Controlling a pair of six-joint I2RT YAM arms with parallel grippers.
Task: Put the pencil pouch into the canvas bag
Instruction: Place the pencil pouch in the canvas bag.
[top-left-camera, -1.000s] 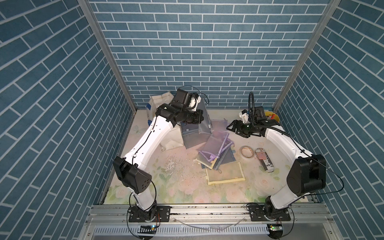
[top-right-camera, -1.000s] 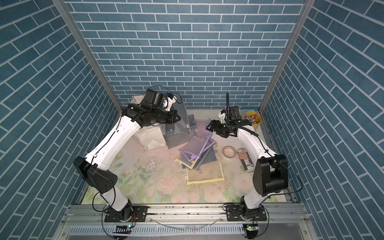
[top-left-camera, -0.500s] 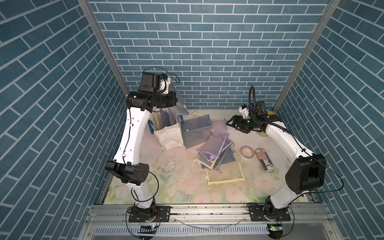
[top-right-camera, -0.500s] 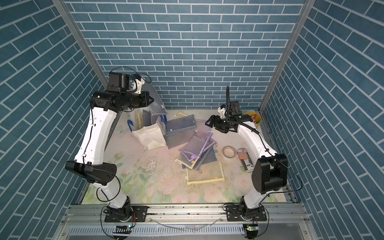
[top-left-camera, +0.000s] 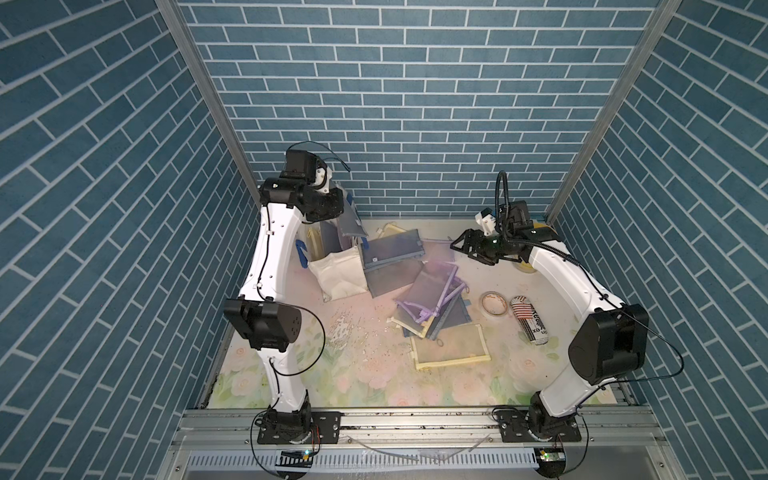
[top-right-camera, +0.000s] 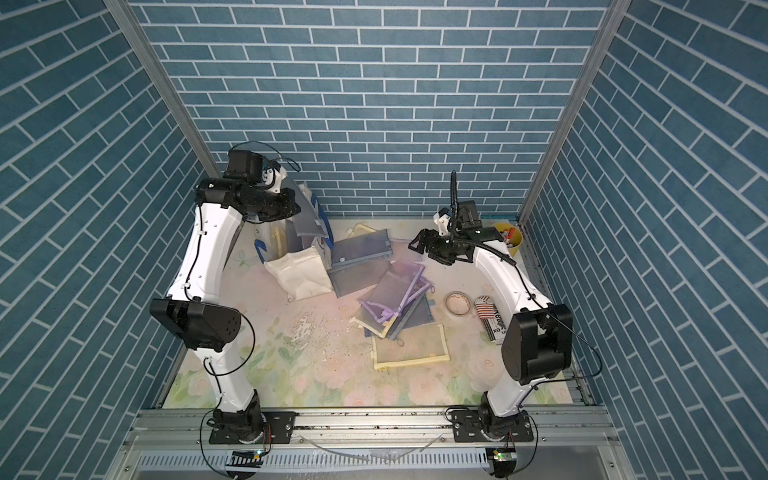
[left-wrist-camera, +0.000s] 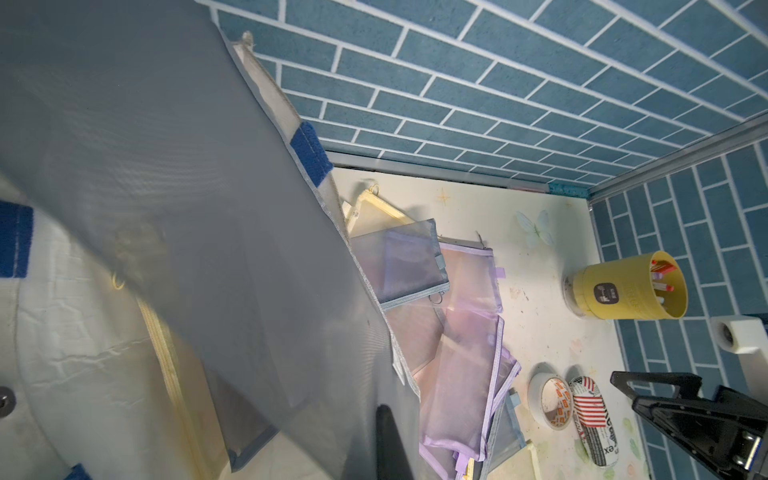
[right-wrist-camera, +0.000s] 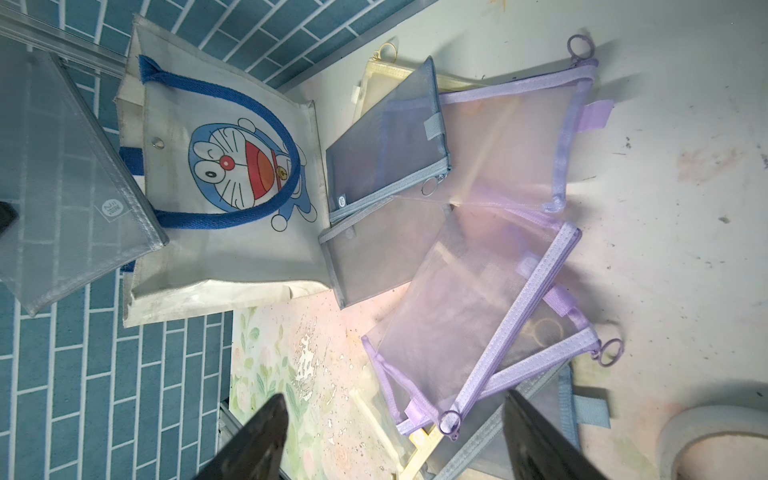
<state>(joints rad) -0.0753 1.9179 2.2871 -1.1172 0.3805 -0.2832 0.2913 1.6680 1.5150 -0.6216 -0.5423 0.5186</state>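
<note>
Floral mat: left tool pinches grey mesh pouch over canvas bag, right tool wide

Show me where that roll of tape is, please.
In both top views the roll of tape lies flat on the right side of the table, between the heap of mesh pouches and the striped can.

The letters "ex" stand on the flag-printed can, lower right of the left wrist view — the rest is unreadable. The round logo on the grey pencil pouch and the dark label on the yellow pen bucket are too small to read.
</note>
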